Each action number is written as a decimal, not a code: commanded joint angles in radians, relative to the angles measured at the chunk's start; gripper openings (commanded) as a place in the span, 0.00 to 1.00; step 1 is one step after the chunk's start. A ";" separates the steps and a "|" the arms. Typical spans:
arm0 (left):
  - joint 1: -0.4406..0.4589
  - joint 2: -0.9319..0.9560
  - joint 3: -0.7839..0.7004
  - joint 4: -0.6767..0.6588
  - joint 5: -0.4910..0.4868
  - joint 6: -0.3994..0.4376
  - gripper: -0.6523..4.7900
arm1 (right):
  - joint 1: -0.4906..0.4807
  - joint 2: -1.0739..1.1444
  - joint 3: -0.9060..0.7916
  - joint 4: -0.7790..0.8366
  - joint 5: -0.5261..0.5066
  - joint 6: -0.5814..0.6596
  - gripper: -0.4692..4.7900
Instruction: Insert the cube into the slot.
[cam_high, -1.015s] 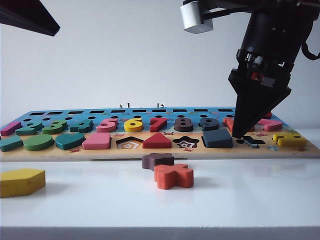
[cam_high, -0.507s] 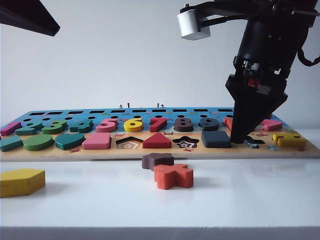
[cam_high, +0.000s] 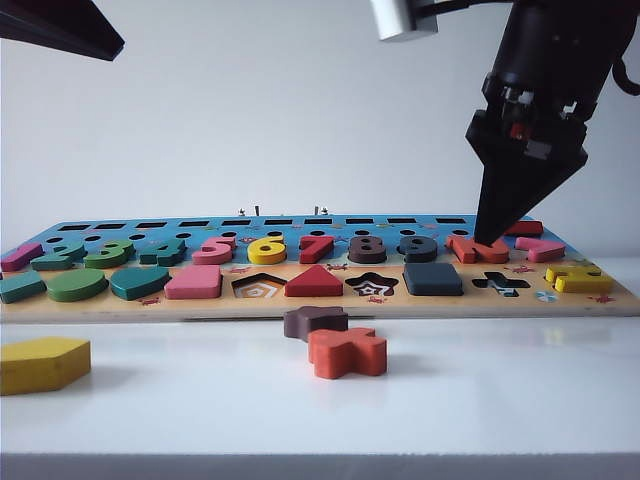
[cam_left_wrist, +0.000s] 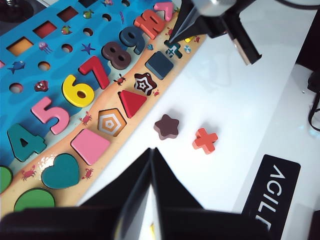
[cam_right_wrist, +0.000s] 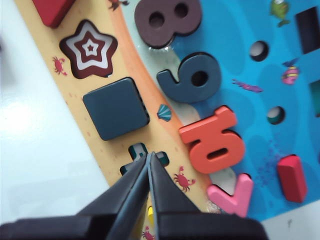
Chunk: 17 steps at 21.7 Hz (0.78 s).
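Since a second ago our shut, empty right gripper (cam_high: 490, 240) has lifted clear of the flat navy-blue square wooden cube (cam_high: 433, 278), now seated flush in its square board slot; left gripper (cam_left_wrist: 151, 152) closed, idle, nothing left

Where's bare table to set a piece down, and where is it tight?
Free: white table right of the orange cross piece, and between it and the yellow block. Tight: the puzzle board, packed with pieces, right gripper, shut, above its right end. Left gripper, shut, hangs over the table by the board's front edge.
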 joint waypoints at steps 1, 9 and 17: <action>0.000 0.000 0.004 0.016 0.008 0.004 0.15 | 0.001 -0.064 0.005 0.026 0.003 0.106 0.08; 0.000 -0.001 0.004 0.015 0.008 0.004 0.15 | -0.092 -0.259 -0.023 0.359 -0.227 0.554 0.11; 0.000 -0.005 0.004 -0.001 0.008 0.004 0.15 | -0.388 -0.460 -0.279 0.634 -0.364 0.578 0.11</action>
